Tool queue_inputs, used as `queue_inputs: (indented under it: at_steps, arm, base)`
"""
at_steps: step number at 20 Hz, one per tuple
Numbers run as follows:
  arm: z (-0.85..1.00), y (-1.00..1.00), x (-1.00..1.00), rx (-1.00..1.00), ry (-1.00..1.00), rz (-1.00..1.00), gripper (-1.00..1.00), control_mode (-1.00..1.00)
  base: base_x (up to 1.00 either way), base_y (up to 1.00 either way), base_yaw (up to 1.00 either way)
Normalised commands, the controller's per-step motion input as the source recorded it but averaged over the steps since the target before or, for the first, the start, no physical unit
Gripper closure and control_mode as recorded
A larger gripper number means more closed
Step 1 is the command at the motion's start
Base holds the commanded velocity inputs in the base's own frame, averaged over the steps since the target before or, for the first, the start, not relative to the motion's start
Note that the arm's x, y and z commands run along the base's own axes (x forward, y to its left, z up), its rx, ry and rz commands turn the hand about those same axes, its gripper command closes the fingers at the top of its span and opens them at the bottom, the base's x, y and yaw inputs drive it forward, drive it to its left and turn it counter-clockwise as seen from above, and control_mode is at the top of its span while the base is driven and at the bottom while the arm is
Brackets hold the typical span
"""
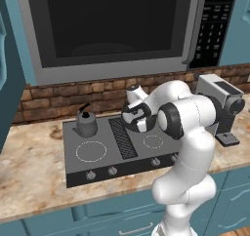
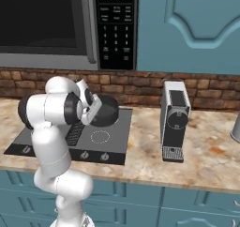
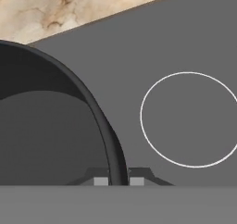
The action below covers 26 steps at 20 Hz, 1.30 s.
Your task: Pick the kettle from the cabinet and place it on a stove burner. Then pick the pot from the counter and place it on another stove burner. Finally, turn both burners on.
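The grey kettle stands on the back left burner of the dark cooktop. My gripper is shut on the rim of the wide dark pot, one finger inside the wall and one outside. The pot is over the back right of the cooktop, and I cannot tell whether it rests on the surface. Beside the pot in the hand view lies a white burner circle. From the left base view the arm covers most of the pot, with the gripper at its near side.
Front burners are bare, with round knobs along the front edge. A white coffee machine stands on the marbled counter right of the cooktop. A microwave hangs above. Teal cabinet door at the left.
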Motion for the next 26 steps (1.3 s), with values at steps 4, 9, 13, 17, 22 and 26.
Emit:
queue_inputs:
  at_steps: [4,9,13,17,22,26]
  arm:
    - [-0.18,-0.06,0.12,0.00,0.00,-0.01,1.00,-1.00]
    - [-0.10,-0.03,0.20,0.00,0.00,-0.01,1.00,-1.00]
    - [-0.11,-0.02,0.20,0.00,0.00,0.00,1.00,-1.00]
    - [-0.11,0.00,0.10,0.00,0.00,0.00,1.00,-1.00]
    - [-0.13,0.00,0.06,0.00,0.00,0.00,-1.00,-1.00]
    - [-0.02,0.00,0.00,0.00,0.00,0.00,-1.00,-1.00]
  base:
    - [0.00,0.00,0.00]
    - [0.00,0.00,0.00]
    - [0.00,0.00,0.00]
    - [0.00,0.00,0.00]
    - [0.00,0.00,0.00]
    - [0.00,0.00,0.00]
